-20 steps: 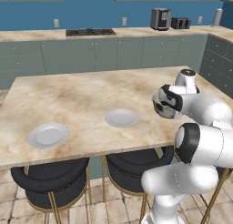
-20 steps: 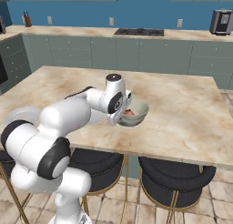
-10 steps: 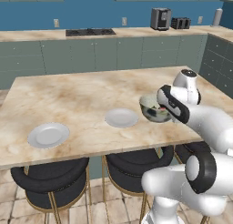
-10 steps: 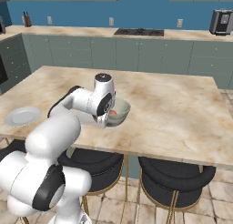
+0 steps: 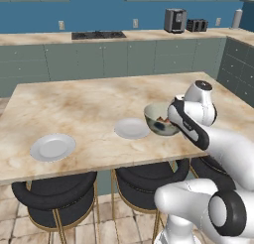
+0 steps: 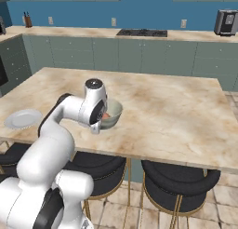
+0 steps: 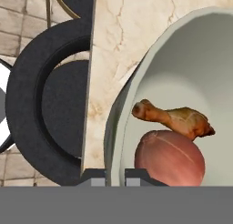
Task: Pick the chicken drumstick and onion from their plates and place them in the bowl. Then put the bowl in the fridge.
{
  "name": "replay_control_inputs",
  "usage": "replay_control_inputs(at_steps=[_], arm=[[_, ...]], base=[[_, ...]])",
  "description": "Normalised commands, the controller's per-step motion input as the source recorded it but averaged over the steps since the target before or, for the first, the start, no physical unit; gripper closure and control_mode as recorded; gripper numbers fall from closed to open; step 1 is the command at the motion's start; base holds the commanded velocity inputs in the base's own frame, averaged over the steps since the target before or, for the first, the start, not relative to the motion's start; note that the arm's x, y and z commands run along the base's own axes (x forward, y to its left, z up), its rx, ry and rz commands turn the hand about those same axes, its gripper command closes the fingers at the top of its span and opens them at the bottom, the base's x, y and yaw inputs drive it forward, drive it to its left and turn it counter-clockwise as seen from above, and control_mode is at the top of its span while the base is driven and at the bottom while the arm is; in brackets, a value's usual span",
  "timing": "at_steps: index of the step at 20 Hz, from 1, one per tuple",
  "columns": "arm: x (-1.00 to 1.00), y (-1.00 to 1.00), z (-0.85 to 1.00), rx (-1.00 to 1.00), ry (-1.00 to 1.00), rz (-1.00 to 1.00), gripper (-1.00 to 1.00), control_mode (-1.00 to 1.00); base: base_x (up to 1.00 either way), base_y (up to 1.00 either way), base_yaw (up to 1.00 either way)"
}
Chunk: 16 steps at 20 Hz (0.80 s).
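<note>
Carrying the bowl [image 7: 182,68] by its rim: the gripper [image 7: 114,176] is pinched closed on the bowl wall at the 6 o'clock edge of the hand view, one finger outside, one inside. In the left base view the bowl [image 5: 159,120] hangs tilted above the marble island counter [image 5: 89,104], just right of one empty plate [image 5: 132,128]; the other plate [image 5: 53,147] sits well apart toward 9 o'clock.

Contents: onion [image 7: 169,157] low in the bowl, chicken drumstick [image 7: 175,118] resting touching its top.

Drumstick orientation: long axis roughly 9-to-3 in the hand view, slightly downhill to the right; knobby bone end at 9 o'clock, toward the near wall, meaty end at 3 o'clock.

Risks, as judged:
- One-sided rim grip; load hangs off the fingers. Bowl could pivot or slip out during a wide swing.
- The tilt favours the onion rolling and nudging the drumstick over the lip.
- Bowl hangs over the counter near its front edge above the black stools [image 7: 45,109]; a drop here may miss the counter.
- The fridge is nowhere in view; a long carry lies ahead.
</note>
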Motion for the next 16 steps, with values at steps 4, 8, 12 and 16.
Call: replay_control_inputs(at_steps=[4,8,12,16], arm=[[0.05,0.00,0.00,0.00,0.05,0.00,1.00,-1.00],[0.00,0.00,0.00,0.00,0.00,0.00,1.00,-1.00],[0.00,0.00,0.00,0.00,0.00,0.00,1.00,-1.00],[0.00,0.00,0.00,0.00,0.00,0.00,1.00,1.00]], base=[[0.00,0.00,0.00],[0.00,0.00,0.00],[0.00,0.00,0.00],[0.00,0.00,0.00]])
